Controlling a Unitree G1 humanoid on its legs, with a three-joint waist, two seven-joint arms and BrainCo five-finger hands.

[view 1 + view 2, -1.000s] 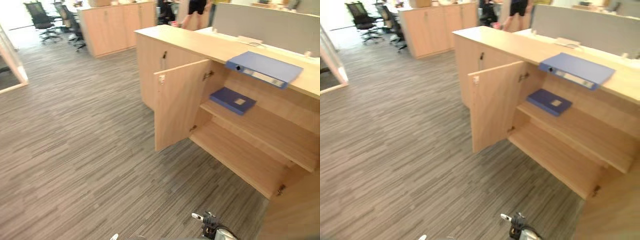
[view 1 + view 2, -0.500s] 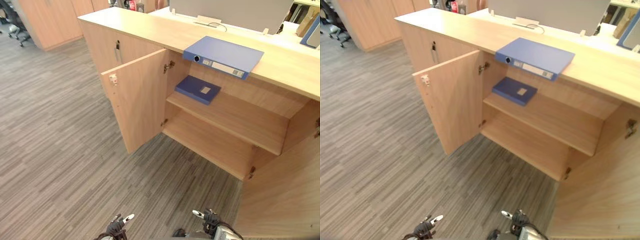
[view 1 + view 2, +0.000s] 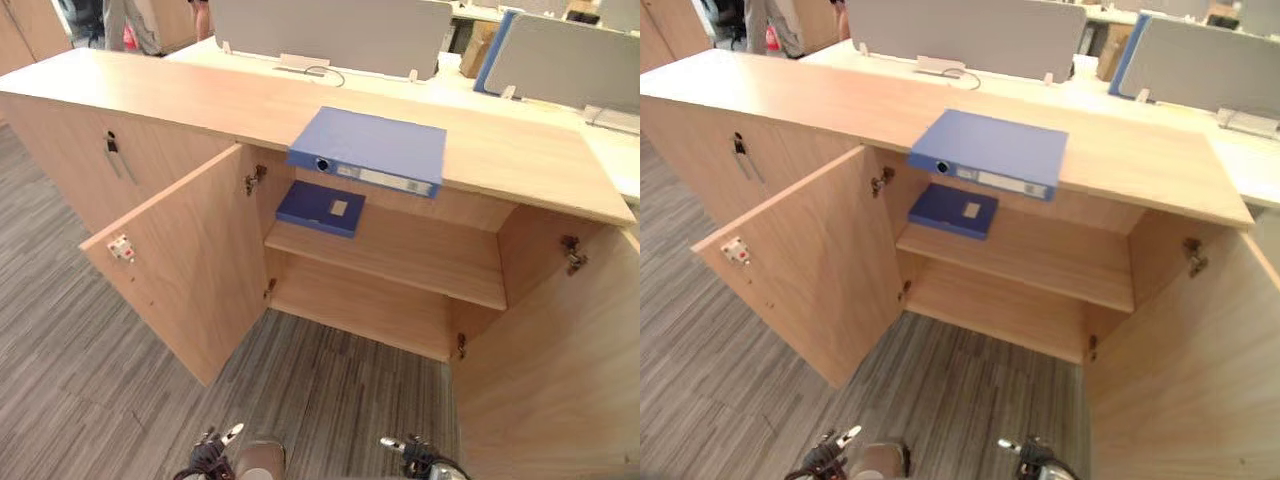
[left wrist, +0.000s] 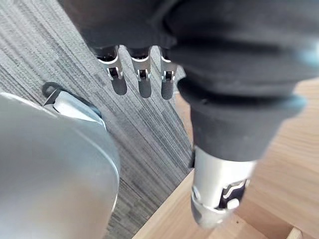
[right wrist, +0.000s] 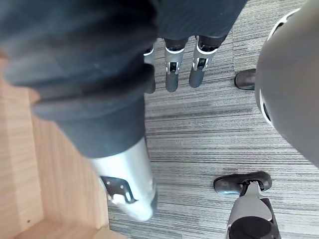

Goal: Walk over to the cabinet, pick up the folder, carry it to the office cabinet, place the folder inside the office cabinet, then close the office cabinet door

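The cabinet (image 3: 370, 310) is wide open. The left door (image 3: 185, 270) swings out over the carpet, and the left hand (image 4: 164, 30) hangs low near the floor beside it, fingers (image 4: 143, 82) straight and loose, holding nothing. The blue folder (image 3: 370, 150) lies flat at the front edge of the surface (image 3: 180, 100), its spine poking out a bit over the opening. Just below it, a thinner blue book (image 3: 322, 207) sits at the left end of the shelf (image 3: 420, 255). The right hand (image 5: 172, 25) dangles too, fingers (image 5: 172, 74) relaxed and empty, next to the right door (image 3: 550, 370).
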